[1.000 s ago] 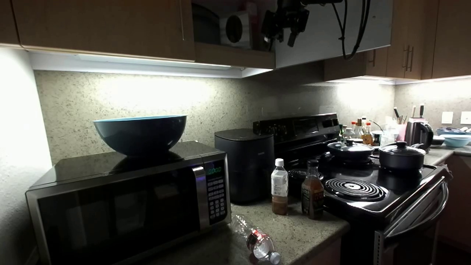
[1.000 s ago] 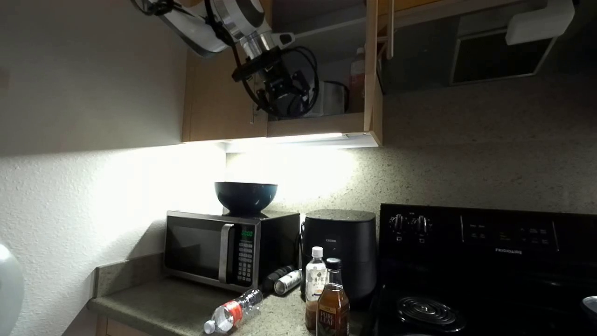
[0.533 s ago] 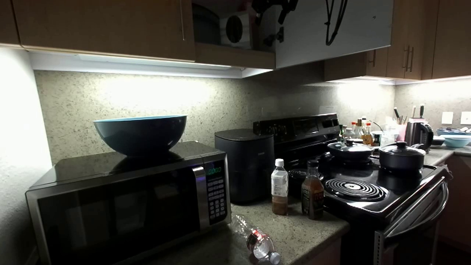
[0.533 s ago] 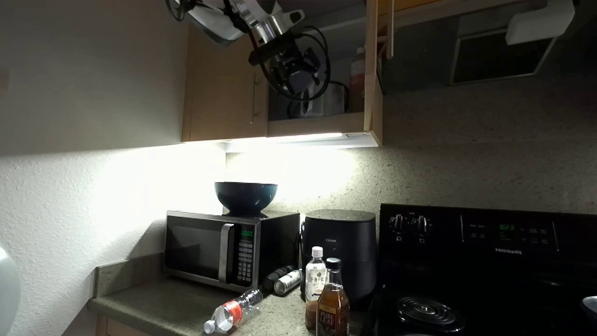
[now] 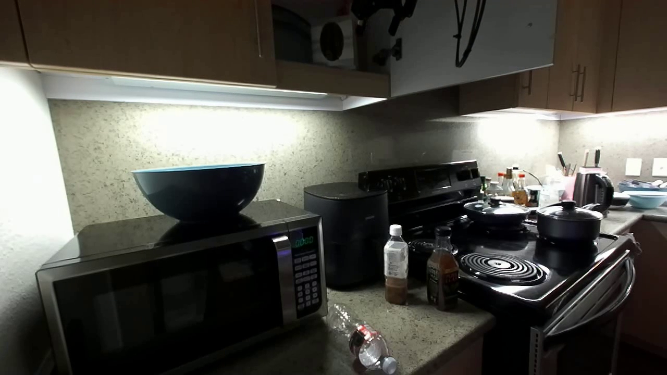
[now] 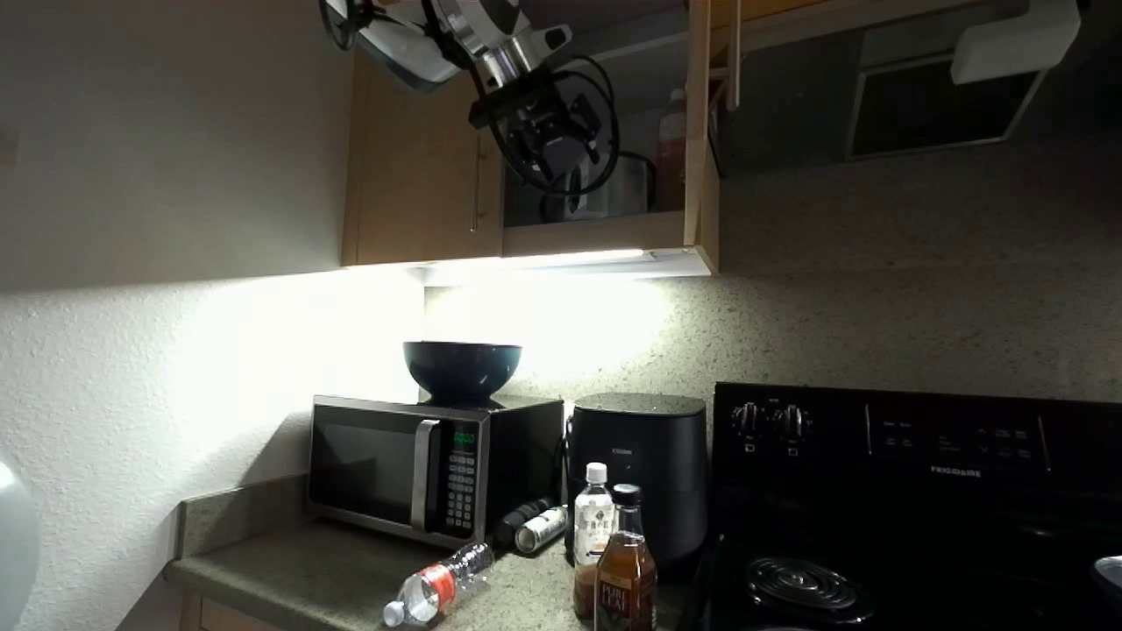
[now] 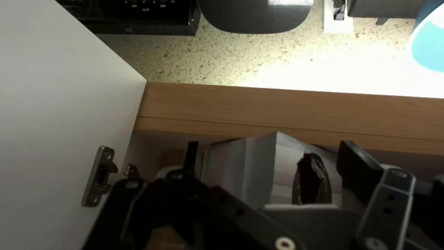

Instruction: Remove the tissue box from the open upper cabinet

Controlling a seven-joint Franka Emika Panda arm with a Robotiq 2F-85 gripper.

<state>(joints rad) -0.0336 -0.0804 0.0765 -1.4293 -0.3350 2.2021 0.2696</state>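
Observation:
The tissue box is pale with a dark oval opening. It stands on the bottom shelf of the open upper cabinet. In an exterior view the box is partly hidden behind my gripper and its cable loop. In the wrist view the box shows between the two spread fingers of my gripper, behind the cabinet's wooden front edge. My gripper is open and empty, in front of and above the box, apparently not touching it. Its upper part is cut off there.
The open cabinet door stands out beside the gripper, with a hinge. A bottle stands beside the box on the shelf. Below are a microwave, a large bowl, a black appliance and bottles.
My gripper has moved up, and to the right in an exterior view, mostly in the first half second; since then it has barely shifted. The box has not moved.

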